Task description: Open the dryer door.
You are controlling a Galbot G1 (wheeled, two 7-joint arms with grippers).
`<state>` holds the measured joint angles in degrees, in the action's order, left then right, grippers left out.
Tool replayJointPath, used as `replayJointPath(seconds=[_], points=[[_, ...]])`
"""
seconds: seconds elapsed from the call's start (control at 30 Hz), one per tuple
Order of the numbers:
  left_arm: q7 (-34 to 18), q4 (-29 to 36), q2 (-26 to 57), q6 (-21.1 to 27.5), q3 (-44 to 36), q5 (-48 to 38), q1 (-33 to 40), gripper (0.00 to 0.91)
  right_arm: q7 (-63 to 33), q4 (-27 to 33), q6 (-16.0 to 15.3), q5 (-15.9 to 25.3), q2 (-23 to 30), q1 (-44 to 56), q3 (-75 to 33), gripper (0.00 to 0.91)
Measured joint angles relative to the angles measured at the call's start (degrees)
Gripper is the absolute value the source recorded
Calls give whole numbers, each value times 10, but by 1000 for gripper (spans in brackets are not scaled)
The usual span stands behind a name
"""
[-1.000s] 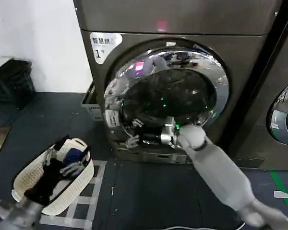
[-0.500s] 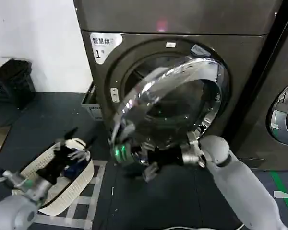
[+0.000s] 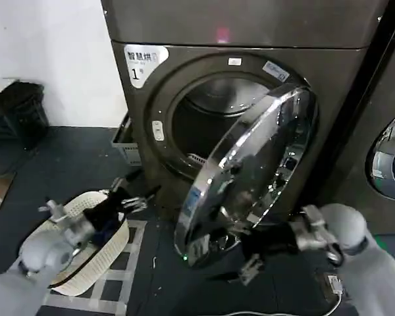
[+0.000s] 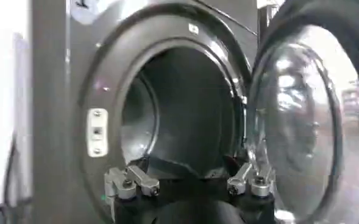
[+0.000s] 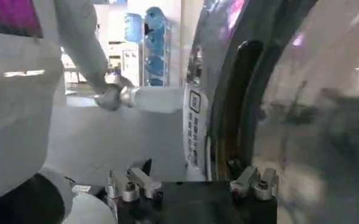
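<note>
The right gripper (image 3: 247, 263), fingers spread and holding nothing, is working below the lower rim of the door (image 3: 250, 174), which is standing half open off the dryer (image 3: 250, 66); the next move, apparently, is swinging it wider; the left gripper (image 3: 128, 201), also spread, is hovering over the basket (image 3: 85, 253).

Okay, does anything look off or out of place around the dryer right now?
Nothing stands out. The dryer door is swung open off the dryer, and the right gripper sits open below its lower rim.
</note>
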<state>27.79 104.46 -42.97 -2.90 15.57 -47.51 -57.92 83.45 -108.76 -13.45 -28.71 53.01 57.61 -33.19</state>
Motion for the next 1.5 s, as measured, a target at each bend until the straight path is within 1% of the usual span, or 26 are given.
replayJointPath(seconds=[0.1,0.2,0.27,0.33,0.37,0.47,0.5,0.6,0.7,0.77,0.83,0.87,0.97,1.03,1.07,1.13,1.23,1.3,1.43,1.5], points=[[4,-11,-2,-1,-59,1,46,907,-4,-3,1,3,8,31,-78,907],[12,-16,-9,-2,-114,1,89,907,-14,-8,6,21,24,63,-155,907],[19,-17,-13,-3,-149,0,115,907,-27,-9,16,40,41,84,-210,907],[23,-19,-15,-3,-179,0,138,907,-47,-14,18,43,60,102,-259,907],[25,-19,-17,-4,-195,0,149,907,-61,-17,25,45,71,112,-282,907],[26,-24,-24,-6,-241,-11,179,907,-119,-30,39,59,107,139,-352,907],[26,-27,-27,-6,-257,-14,190,907,-146,-36,45,57,118,147,-374,907],[35,-34,-36,-8,-302,-16,227,907,-243,-52,48,31,147,170,-433,907],[53,-37,-43,-9,-344,-23,264,907,-340,-66,49,35,162,190,-480,907],[56,-37,-47,-9,-366,-29,286,907,-420,-71,41,41,164,202,-504,907],[56,-37,-52,-10,-387,-30,305,907,-490,-72,32,33,166,211,-523,907],[56,-37,-54,-10,-398,-30,314,907,-520,-70,33,33,166,216,-536,907],[60,-45,-67,-16,-427,-13,342,907,-602,-61,33,30,163,231,-576,907],[61,-49,-76,-16,-442,-17,361,907,-652,-54,20,32,156,235,-608,907],[61,-50,-81,-15,-447,-23,370,907,-676,-49,14,41,150,236,-627,907],[61,-55,-92,-14,-459,-25,388,907,-716,-40,13,44,136,240,-668,907],[60,-67,-112,-14,-472,-27,413,907,-753,-29,10,53,114,250,-727,907],[58,-77,-125,-14,-482,-30,427,907,-775,-16,2,64,97,260,-767,907],[50,-99,-155,-15,-503,-33,452,907,-815,5,-38,68,77,278,-832,907],[42,-110,-171,-14,-514,-41,466,907,-811,13,-43,72,71,286,-855,907]])
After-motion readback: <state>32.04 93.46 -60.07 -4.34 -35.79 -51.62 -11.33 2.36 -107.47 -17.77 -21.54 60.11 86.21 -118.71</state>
